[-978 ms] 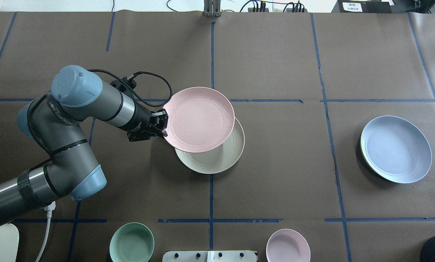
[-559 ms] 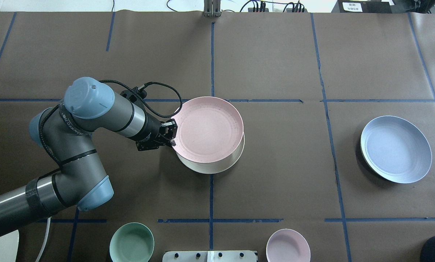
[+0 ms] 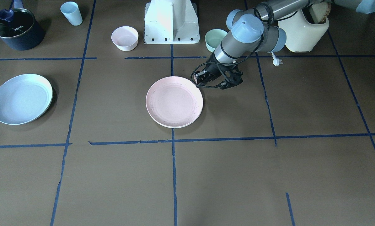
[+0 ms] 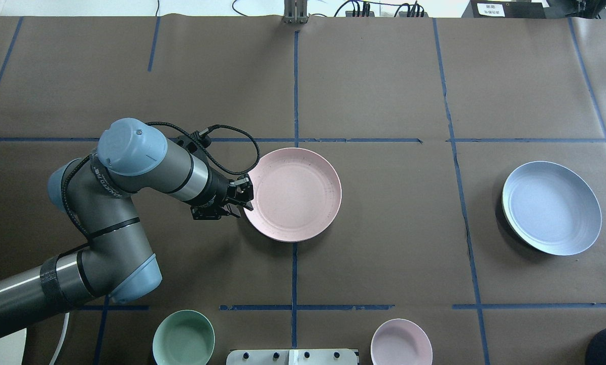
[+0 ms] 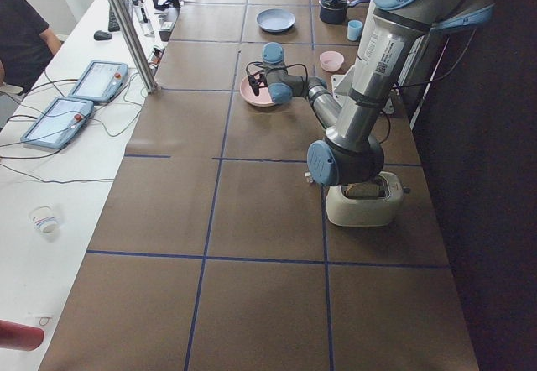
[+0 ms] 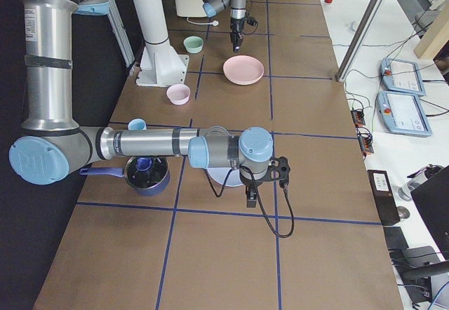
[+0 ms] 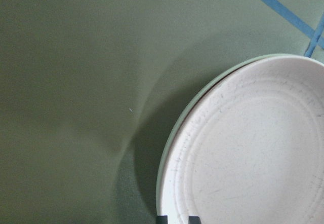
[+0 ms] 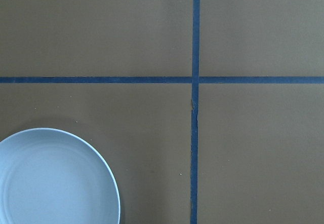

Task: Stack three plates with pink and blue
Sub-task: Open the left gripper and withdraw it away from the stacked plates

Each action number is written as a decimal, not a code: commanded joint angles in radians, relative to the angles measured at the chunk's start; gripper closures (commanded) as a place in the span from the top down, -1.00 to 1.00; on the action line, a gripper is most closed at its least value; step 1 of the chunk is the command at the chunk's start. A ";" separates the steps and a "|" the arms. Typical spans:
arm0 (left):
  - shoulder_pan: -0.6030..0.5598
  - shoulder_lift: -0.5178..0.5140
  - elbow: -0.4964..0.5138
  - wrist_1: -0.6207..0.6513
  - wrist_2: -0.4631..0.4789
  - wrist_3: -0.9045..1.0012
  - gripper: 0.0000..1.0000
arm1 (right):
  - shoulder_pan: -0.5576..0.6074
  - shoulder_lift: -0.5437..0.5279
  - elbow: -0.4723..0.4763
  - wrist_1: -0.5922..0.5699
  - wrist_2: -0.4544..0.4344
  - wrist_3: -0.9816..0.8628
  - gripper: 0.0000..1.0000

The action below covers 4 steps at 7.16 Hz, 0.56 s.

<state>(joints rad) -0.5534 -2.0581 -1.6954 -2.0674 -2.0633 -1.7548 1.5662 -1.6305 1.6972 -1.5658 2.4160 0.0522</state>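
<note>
The pink plate (image 4: 292,195) lies flat straight out in front of the robot's white base (image 3: 171,22), toward the middle of the table (image 4: 384,253). It sits on the cream plate (image 7: 159,188), which it covers almost entirely. Only a thin crescent of the cream rim shows in the left wrist view, so the two are nested close to concentric. At the pink rim, on the side toward the base's left, is the left gripper (image 4: 247,195). Its fingertips (image 7: 163,219) stand a little apart with the rim between them, one at the outer edge and one just inside the plate, and I judge that they are opening to let go of the pink plate. The blue plate (image 4: 551,208) lies alone, well off to the base's right and about as far out from it as the pink one. The right gripper (image 6: 250,196) hangs above the table near it. Whether its fingers are wide or narrow I cannot tell, since only the far side camera shows them, and the right wrist view shows just an arc of the blue plate. A small pink bowl (image 3: 125,38) and a mint bowl (image 3: 215,39) stand just beside the base, one on each side, and play no part. The step in hand looks like the end of setting pink onto cream. Next the left fingers should finish parting without dragging the rim and draw back toward the base's left, so the pink plate is not slid off centre. Then the blue plate must be gripped by its rim, carried across level, and lowered onto the pink one.
</note>
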 commanded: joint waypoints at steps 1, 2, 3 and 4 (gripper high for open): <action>-0.037 0.009 -0.029 0.022 -0.011 0.005 1.00 | -0.001 0.001 -0.007 -0.002 0.002 0.002 1.00; -0.078 0.010 -0.077 0.144 -0.053 0.017 1.00 | -0.024 -0.003 -0.004 0.001 0.000 0.008 1.00; -0.120 0.010 -0.158 0.276 -0.076 0.100 1.00 | -0.079 -0.003 -0.002 0.048 -0.005 0.117 1.00; -0.128 0.039 -0.247 0.402 -0.077 0.194 1.00 | -0.137 -0.055 -0.011 0.219 -0.009 0.243 1.00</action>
<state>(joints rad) -0.6557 -2.0412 -1.8433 -1.8172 -2.1271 -1.6597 1.4935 -1.6453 1.6921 -1.4923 2.4120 0.1629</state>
